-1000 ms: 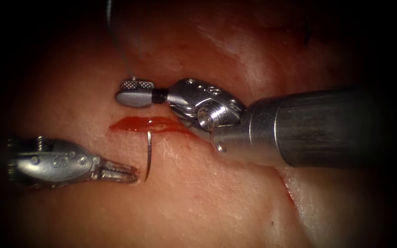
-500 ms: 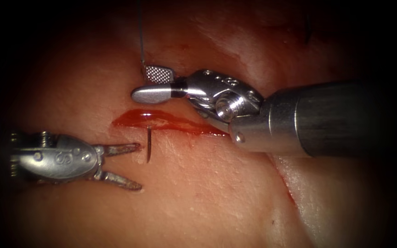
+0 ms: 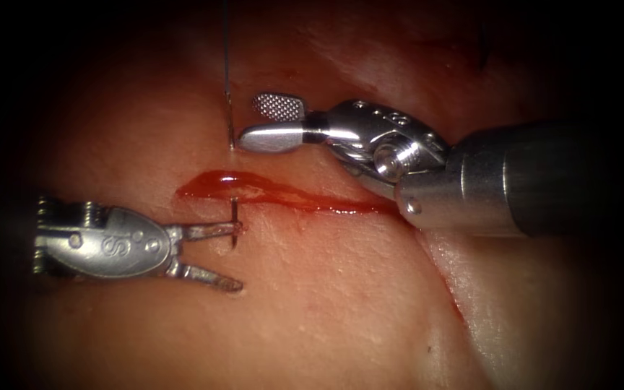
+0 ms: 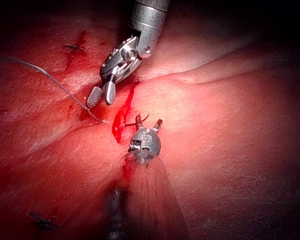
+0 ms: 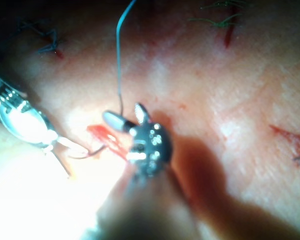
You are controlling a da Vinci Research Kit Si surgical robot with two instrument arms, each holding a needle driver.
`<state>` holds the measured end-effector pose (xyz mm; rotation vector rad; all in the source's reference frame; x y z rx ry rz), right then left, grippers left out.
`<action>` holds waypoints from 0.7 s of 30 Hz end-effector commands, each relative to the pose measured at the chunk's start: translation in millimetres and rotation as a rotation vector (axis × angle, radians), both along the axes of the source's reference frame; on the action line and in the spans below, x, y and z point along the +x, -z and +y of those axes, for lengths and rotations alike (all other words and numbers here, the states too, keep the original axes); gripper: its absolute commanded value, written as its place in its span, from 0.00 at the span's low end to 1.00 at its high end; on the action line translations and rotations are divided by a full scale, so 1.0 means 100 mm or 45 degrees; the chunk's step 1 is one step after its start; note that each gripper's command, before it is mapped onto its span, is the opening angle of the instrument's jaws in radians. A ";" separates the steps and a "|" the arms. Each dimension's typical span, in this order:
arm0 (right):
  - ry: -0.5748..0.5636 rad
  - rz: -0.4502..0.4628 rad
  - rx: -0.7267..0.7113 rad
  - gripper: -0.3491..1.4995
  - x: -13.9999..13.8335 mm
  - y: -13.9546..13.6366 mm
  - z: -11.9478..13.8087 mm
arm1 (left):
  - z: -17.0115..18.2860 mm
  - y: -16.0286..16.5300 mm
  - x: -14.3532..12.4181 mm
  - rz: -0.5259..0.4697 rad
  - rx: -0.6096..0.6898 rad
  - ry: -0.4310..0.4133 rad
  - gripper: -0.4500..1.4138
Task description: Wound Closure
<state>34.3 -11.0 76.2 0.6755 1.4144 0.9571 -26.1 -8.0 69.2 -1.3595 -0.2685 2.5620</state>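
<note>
My left tool (image 3: pixel 236 254) is reaching in from nine o'clock, jaws apart, its upper jaw touching the needle (image 3: pixel 234 217) standing half-buried in the tissue (image 3: pixel 341 303) at the cut's (image 3: pixel 276 193) six o'clock edge. My right tool (image 3: pixel 272 123) is hovering at twelve o'clock, jaws apart, empty, beside the thread (image 3: pixel 227 79).

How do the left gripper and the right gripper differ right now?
The left arm's slim silver gripper lies below the red cut, its upper jaw tip at the thin curved needle standing in the tissue. The right arm's broader silver gripper lies above the cut, beside the dark thread. The left's jaws spread wider. Both are open, holding nothing.
</note>
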 end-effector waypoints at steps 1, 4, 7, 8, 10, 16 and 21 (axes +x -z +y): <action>0.006 0.003 -0.003 0.89 0.000 -0.007 -0.003 | -0.001 -0.005 -0.004 -0.003 -0.015 0.010 0.36; 0.004 -0.007 -0.005 0.88 -0.004 -0.008 -0.006 | 0.003 -0.002 -0.005 -0.004 -0.041 0.021 0.36; -0.031 -0.025 -0.005 0.88 -0.005 -0.009 -0.007 | 0.004 -0.006 -0.007 0.007 -0.044 0.047 0.37; -0.031 -0.025 -0.005 0.88 -0.005 -0.009 -0.007 | 0.004 -0.006 -0.007 0.007 -0.044 0.047 0.37; -0.031 -0.026 -0.005 0.88 -0.005 -0.009 -0.006 | 0.004 -0.009 -0.008 0.011 -0.045 0.053 0.37; -0.036 -0.028 -0.004 0.88 -0.004 -0.009 -0.006 | 0.004 -0.018 -0.014 0.011 -0.044 0.054 0.35; -0.039 -0.032 -0.011 0.88 -0.005 -0.008 -0.006 | 0.012 -0.021 -0.013 0.010 -0.046 0.049 0.27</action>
